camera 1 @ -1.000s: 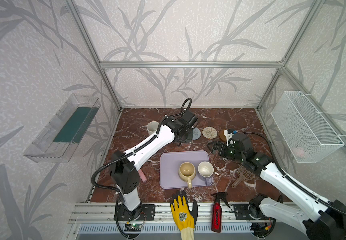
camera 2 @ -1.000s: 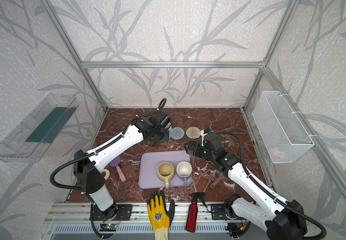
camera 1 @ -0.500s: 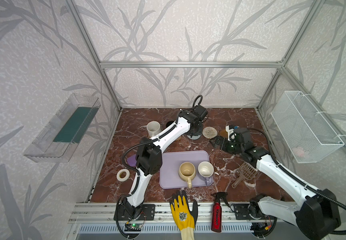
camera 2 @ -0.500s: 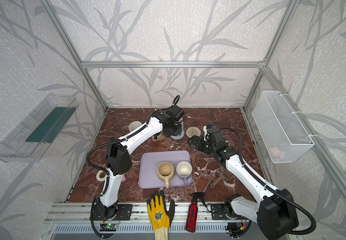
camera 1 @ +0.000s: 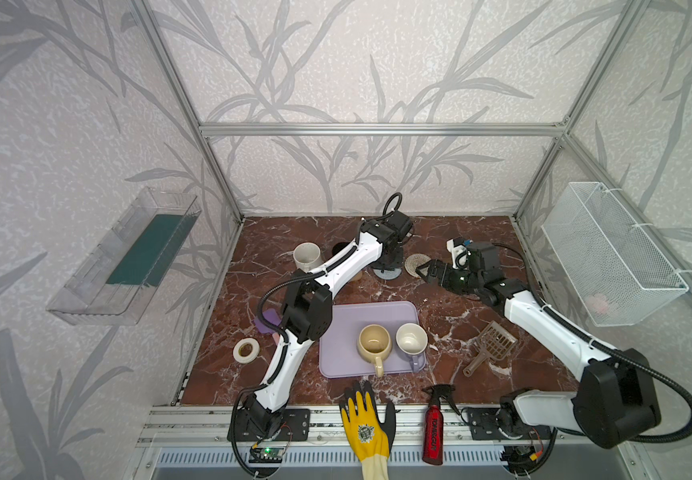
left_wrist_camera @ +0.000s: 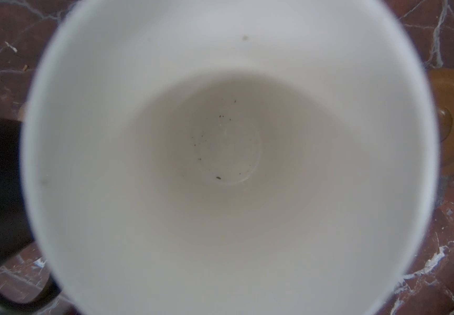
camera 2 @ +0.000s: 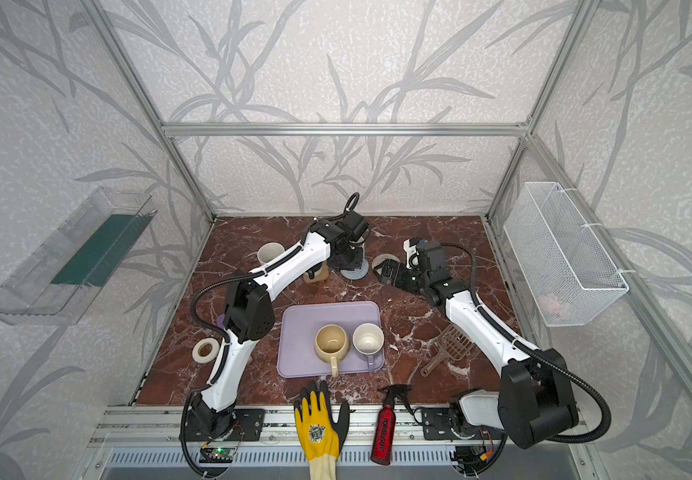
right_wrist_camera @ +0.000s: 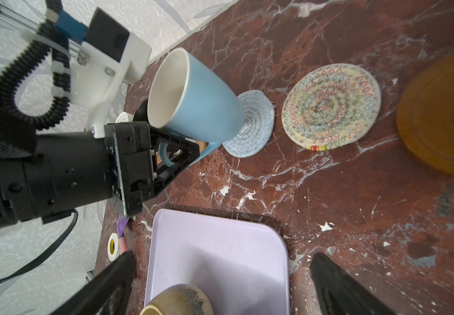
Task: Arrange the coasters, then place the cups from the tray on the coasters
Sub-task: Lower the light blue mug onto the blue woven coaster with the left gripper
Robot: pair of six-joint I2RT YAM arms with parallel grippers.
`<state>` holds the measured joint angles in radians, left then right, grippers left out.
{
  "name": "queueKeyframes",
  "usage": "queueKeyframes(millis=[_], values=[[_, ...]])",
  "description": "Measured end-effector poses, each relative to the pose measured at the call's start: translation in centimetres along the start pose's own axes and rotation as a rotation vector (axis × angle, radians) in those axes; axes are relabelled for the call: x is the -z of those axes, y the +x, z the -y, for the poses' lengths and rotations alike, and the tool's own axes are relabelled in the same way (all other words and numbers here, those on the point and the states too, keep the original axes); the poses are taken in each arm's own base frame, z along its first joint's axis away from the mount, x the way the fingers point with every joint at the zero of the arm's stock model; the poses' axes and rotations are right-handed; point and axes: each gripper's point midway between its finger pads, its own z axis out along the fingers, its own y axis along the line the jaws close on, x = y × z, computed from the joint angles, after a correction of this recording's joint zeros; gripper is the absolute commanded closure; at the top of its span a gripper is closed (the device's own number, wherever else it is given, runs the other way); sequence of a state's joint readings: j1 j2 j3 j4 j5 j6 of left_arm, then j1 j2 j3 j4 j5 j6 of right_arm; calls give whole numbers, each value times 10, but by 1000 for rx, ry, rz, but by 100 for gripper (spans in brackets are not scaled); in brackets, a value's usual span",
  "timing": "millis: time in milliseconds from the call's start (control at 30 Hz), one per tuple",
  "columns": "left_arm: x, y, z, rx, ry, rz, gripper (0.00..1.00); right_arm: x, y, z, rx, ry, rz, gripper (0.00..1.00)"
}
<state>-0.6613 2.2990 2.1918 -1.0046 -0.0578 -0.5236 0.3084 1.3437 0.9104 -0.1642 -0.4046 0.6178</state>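
Blue mug: tilted, base over the grey-blue coaster; contact unclear.
Left gripper: fingers pinched on the mug's handle.
Right gripper: fingers spread, empty, near the cream spiral coaster.
Tray: holds beige mug and lavender mug.

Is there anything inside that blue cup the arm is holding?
Empty. The left wrist view looks into the blue cup, held by the left gripper: bare white inside, only a few dark specks.
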Motion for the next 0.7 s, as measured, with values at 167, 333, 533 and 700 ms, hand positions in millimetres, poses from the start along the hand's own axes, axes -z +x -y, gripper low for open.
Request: queueKeyframes(millis=[167,333,533,700], values=[[-18,-1,-3,5,-18,-9,100,-6,3,0,-1,-15,-28,1],[-27,1,-6,4,-35,-17,100,-8,5,-1,-2,-26,-41,1],[-28,0,-6,6,-38,-12,100,-13,9,0,-9,-31,-62,1],[-28,0,-6,8,-38,-13,100,-14,10,2,-12,-29,-66,1]])
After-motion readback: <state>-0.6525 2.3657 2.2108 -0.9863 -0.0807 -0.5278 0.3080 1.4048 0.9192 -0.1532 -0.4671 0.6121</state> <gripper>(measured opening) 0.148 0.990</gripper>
